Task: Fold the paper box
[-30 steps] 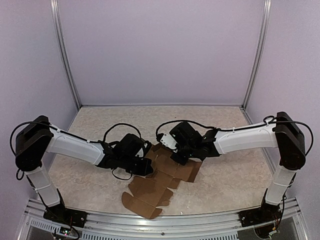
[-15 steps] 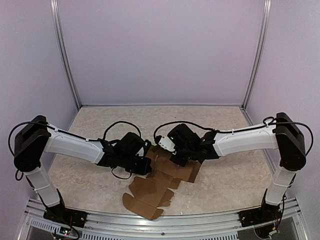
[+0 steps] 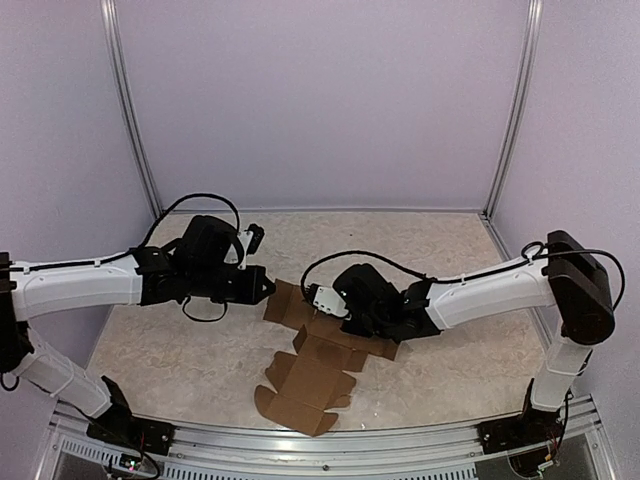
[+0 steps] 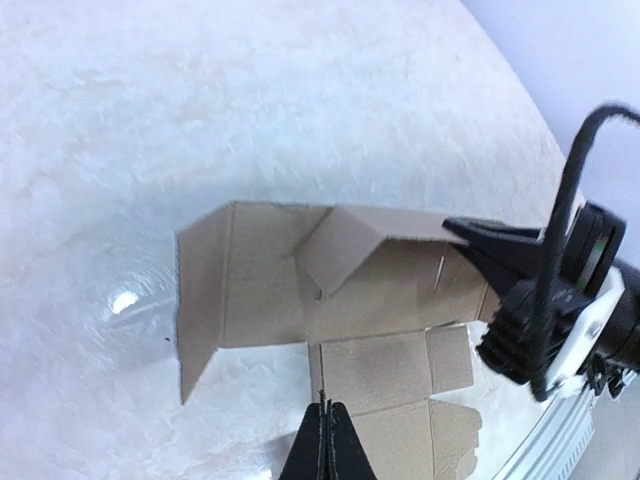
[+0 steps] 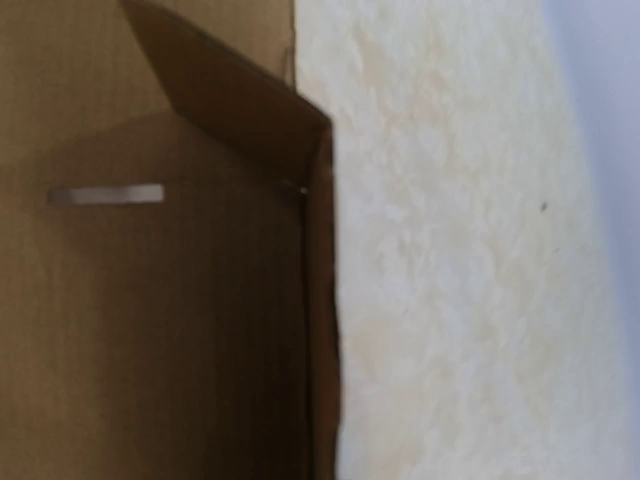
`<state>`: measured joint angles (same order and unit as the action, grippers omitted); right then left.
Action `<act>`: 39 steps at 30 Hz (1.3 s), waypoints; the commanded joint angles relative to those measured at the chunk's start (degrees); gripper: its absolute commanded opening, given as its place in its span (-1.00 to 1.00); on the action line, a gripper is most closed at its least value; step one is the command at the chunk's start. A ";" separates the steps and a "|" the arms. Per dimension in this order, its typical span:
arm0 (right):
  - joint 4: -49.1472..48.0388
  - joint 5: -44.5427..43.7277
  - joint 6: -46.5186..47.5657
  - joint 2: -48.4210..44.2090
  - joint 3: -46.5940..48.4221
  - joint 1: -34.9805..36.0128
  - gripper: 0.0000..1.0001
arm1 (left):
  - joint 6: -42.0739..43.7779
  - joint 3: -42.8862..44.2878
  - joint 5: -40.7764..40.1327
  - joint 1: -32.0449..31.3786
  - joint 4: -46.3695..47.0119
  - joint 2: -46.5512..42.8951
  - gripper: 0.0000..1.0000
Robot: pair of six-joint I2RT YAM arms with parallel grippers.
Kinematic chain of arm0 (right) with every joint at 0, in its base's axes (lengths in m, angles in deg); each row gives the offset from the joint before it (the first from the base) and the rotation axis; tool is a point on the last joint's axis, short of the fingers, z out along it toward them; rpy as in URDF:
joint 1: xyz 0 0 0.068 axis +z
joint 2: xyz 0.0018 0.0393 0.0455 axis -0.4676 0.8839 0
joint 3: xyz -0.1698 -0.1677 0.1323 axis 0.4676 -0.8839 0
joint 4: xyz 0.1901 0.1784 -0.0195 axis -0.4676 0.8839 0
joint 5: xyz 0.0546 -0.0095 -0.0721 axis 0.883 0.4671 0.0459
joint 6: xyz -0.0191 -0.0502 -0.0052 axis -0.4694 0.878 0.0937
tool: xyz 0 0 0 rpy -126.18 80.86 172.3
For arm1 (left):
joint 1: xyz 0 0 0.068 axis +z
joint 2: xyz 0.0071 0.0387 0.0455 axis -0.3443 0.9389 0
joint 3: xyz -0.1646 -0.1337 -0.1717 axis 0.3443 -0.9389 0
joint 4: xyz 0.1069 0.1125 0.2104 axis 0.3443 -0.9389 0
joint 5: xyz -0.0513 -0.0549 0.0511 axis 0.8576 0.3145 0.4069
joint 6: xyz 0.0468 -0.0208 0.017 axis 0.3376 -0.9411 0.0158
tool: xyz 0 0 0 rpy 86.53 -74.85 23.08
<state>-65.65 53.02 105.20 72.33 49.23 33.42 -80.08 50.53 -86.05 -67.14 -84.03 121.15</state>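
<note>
The paper box (image 3: 308, 372) is a flat brown die-cut sheet lying on the table between the arms, running toward the front rail. In the left wrist view one flap of the paper box (image 4: 345, 245) stands folded up. My left gripper (image 3: 268, 288) hovers shut and empty, above and to the back left of the sheet; its closed tips (image 4: 323, 405) point at the sheet's middle strip. My right gripper (image 3: 318, 296) is low over the sheet's far panel, its dark finger (image 4: 470, 235) resting by the raised flap. The right wrist view shows cardboard (image 5: 150, 300) up close and bare tabletop, not its fingers.
A marbled beige tabletop (image 3: 440, 250) is enclosed by pale lilac walls at the back and sides. The metal front rail (image 3: 400, 445) runs just past the sheet's near end. The right arm's black cable (image 4: 565, 200) loops above the sheet.
My left arm lifted off the sheet and swung up and back to the left. The right gripper turned slightly in place over the sheet, which shifted a little.
</note>
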 commanded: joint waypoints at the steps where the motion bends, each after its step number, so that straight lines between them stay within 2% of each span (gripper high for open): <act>1: -8.84 -3.54 9.41 -2.13 -2.44 2.22 -1.00 | 3.17 -0.30 -0.85 3.61 -3.74 -6.34 -0.99; 5: -15.12 -4.33 15.17 -2.81 -4.24 3.91 -1.00 | 3.89 -2.47 -1.23 7.09 -2.56 -10.68 -0.96; 11: -19.62 -4.10 20.09 -4.52 -5.16 5.25 -1.00 | 3.51 -5.63 0.66 12.37 -0.36 -13.71 -0.97; 19: -14.63 -2.29 20.27 -6.51 -3.51 6.00 -1.00 | 4.04 -8.65 1.71 13.88 2.93 -14.60 -0.97; 24: -15.18 -1.61 20.62 -7.20 -5.00 6.60 -1.00 | 2.53 -11.99 7.20 15.68 9.87 -11.94 -1.00; 31: -18.11 -4.29 20.73 -6.04 -6.91 8.06 -1.00 | 0.89 -13.18 14.55 15.14 15.75 -5.37 -1.00; 39: -19.71 -6.74 20.65 -3.72 -7.33 9.19 -1.00 | 1.90 -14.31 14.56 10.74 16.17 -1.97 -0.93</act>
<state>-83.66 48.13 126.20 67.15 42.63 41.79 -78.74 37.13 -72.69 -54.51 -69.38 118.42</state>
